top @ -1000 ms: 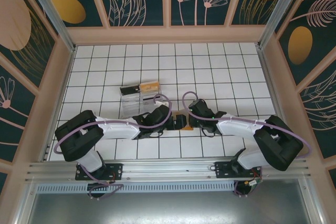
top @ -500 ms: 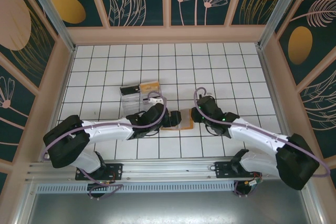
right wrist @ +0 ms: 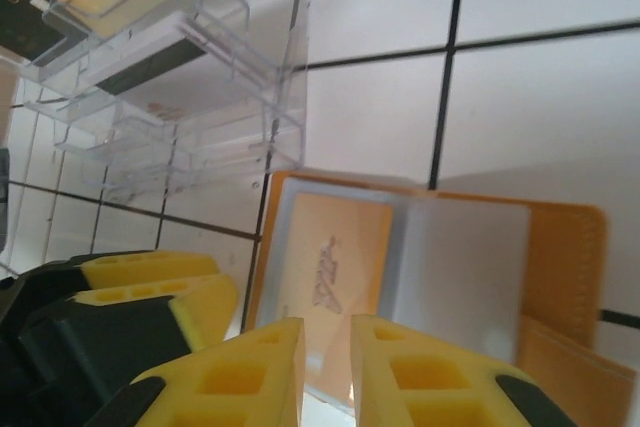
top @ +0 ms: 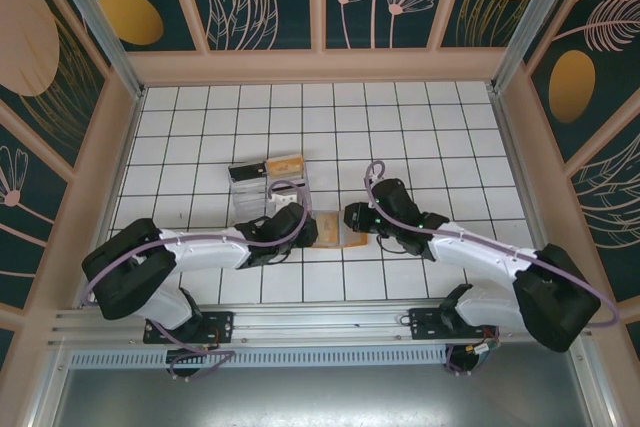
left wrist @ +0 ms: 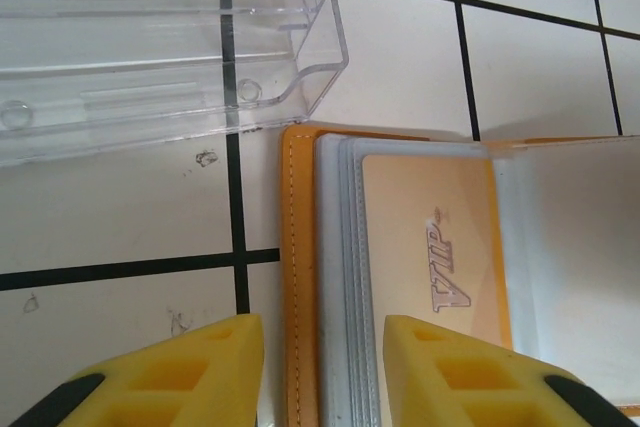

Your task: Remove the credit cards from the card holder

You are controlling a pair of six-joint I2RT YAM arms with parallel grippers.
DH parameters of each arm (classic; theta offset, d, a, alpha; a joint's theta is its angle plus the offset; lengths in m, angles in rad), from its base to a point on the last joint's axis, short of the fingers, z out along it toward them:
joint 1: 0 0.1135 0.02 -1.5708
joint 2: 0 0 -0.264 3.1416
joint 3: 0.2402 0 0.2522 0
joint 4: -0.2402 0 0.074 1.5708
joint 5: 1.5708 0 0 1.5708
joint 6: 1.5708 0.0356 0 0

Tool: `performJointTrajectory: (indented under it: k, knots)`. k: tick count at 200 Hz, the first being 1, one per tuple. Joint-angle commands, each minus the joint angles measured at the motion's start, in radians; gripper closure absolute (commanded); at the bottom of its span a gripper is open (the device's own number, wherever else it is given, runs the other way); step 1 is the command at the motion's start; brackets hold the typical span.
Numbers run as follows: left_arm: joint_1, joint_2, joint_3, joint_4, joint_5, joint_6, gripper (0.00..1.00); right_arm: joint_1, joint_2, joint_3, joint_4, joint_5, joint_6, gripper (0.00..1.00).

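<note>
Desk: Holder [top: 330, 231] flat and open on the tiled table [top: 420, 127], seen from above. Why do both claws crowd it?

Photo: Likely a two-handed job. The left claw [top: 306, 231] sits at its left edge and the right claw [top: 348, 219] nearer the middle, so one could steady while the other pulls. The clear tray [top: 250, 205] stands just behind, with an orange card [top: 284, 164] and a dark card [top: 246, 173] in it. From up here the wrists cover the fingertips, so no grip can be read.

Desk: Left wrist?

Photo: Yellow fingers [left wrist: 190, 377] straddle the holder's stitched left edge and its stack of sleeves, partly apart. A pale VIP card [left wrist: 440, 237] sits in the top sleeve. Whether the pads press that edge or hang above it, I cannot tell, because the tips are cut off at the bottom.

Desk: Right wrist?

Photo: Its fingers [right wrist: 430, 372] stand almost together with a thin slit between them, right over that card's near end. That would suit pinching something thin. The contact lies below the frame, though, so clenched on the card or on nothing, I cannot tell. The holder's right flap runs off at the corner, and any cards under the top sleeve are out of sight.
</note>
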Motion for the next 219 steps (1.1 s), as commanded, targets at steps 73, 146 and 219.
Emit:
performJointTrajectory:
  k: [73,146,219]
  knots:
    - [0.005,0.054,-0.020,0.054,0.024,-0.011,0.80,-0.022,0.171,-0.040,0.151,-0.150,0.118,0.83]
    - [0.005,0.097,-0.015,0.058,0.042,-0.021,0.89,-0.022,0.227,-0.032,0.165,-0.166,0.127,0.82]
    - [0.005,0.110,-0.012,0.057,0.050,-0.026,0.90,-0.023,0.263,-0.028,0.167,-0.169,0.125,0.82]
